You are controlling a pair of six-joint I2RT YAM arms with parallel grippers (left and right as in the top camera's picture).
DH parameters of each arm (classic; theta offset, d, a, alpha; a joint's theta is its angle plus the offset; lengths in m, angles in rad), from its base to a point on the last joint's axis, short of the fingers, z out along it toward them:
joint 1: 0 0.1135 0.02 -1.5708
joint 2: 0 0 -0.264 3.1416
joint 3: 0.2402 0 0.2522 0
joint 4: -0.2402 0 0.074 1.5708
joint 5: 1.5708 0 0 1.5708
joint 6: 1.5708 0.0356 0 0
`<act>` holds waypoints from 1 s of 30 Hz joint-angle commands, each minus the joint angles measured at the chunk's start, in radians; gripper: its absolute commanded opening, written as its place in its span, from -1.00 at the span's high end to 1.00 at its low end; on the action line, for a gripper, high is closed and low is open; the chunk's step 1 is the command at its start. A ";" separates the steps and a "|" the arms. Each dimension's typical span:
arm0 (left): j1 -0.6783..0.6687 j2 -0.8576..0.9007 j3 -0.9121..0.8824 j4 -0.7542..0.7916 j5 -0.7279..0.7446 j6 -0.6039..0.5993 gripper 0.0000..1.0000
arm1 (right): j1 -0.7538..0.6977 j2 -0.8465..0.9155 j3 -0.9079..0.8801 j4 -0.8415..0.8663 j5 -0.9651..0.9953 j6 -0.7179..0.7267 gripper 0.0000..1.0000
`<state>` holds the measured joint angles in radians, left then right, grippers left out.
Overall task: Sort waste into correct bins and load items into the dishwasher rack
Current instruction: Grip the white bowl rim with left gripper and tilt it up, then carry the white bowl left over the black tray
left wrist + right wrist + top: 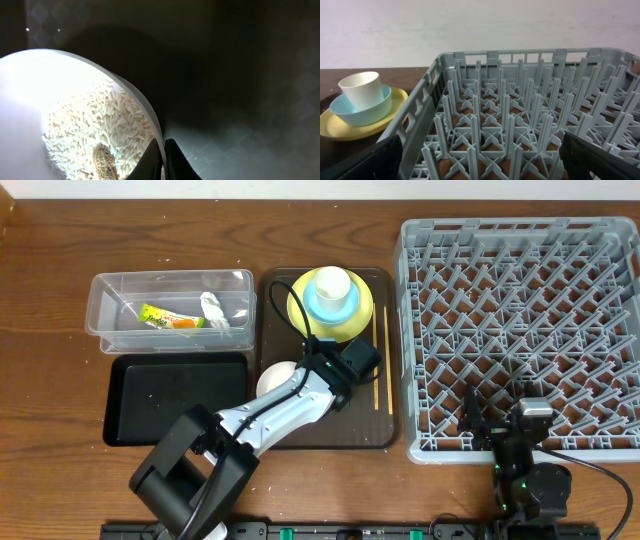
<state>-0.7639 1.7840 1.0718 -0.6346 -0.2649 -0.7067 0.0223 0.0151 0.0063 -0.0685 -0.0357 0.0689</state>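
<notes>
**Operator:** How far along are you?

**Arm:** Partway. The wrapper (172,318) and tissue (213,310) lie in the tub (110,290), ahead and to the left of my left jaws, so I judge that part done. The rack (520,330), under and ahead of my right jaws, holds nothing yet.

**Operator:** What's left?

**Arm:** The rice (95,125) sits in the white bowl (272,380), with one tan, peanut-like bit among it. The black tray (178,398), just left of my left jaws, looks nearly bare. I'd guess the scraps belong there. After that comes everything for the rack. The cup (332,283) stands in the blue bowl (312,308), and that bowl stands on the plate (362,315), just ahead of my left jaws on the brown tray (340,430). The chopsticks (381,360) lie to the right of those jaws, on the same tray.

**Operator:** And your jaws?

**Arm:** My left jaws are pinched tight on the white bowl's rim, one finger inside and one outside. My right jaws stand wide apart with nothing between them, at the rack's near edge.

**Operator:** Any brands or writing?

**Arm:** None I can read. The wrapper's print is too small to make out. The rack, tub, dishes and bench (50,240) show no labels.
</notes>
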 commanded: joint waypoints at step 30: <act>0.370 -0.423 0.006 -0.113 0.141 0.099 0.88 | -0.009 -0.001 -0.001 -0.004 0.002 0.013 -0.98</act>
<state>-0.4698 1.3808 1.0718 -0.7395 -0.2111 -0.6338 0.0223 0.0151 0.0063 -0.0685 -0.0357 0.0689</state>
